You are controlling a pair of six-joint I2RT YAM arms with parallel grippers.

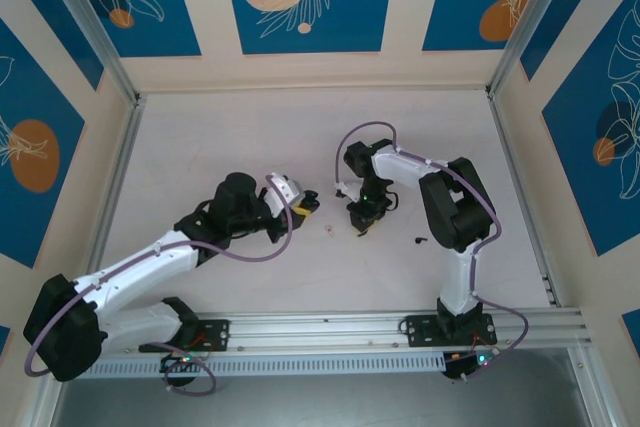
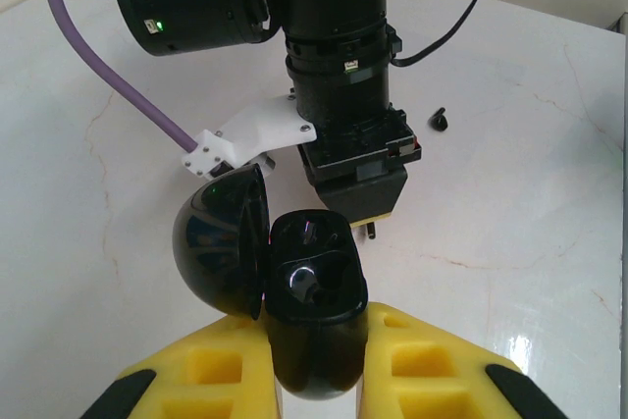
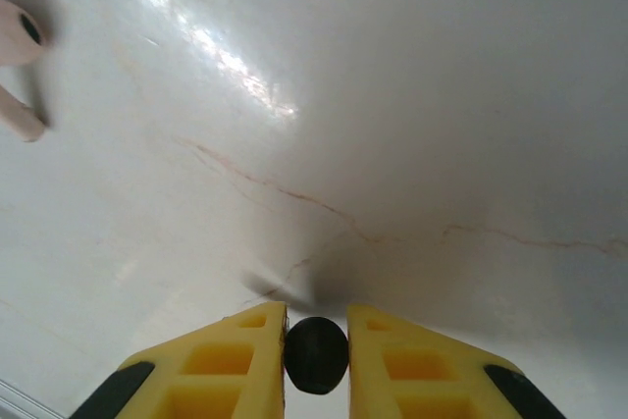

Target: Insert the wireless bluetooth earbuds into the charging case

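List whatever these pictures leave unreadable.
Right wrist view: small black rounded piece in the right hand, shape hidden by yellow fingers and bottom edge.
Right wrist view: pale pink object, cut by the left edge.
Left wrist view: glossy black open charging case, sockets too dark to read.
Top view: tiny black speck, too small.

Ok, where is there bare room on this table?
The far half of the white table, up to the back wall, is bare; so is the strip by the right rail. Crowded middle: left gripper holding the open black charging case, right gripper pinching a small black earbud, a second black earbud loose nearby.
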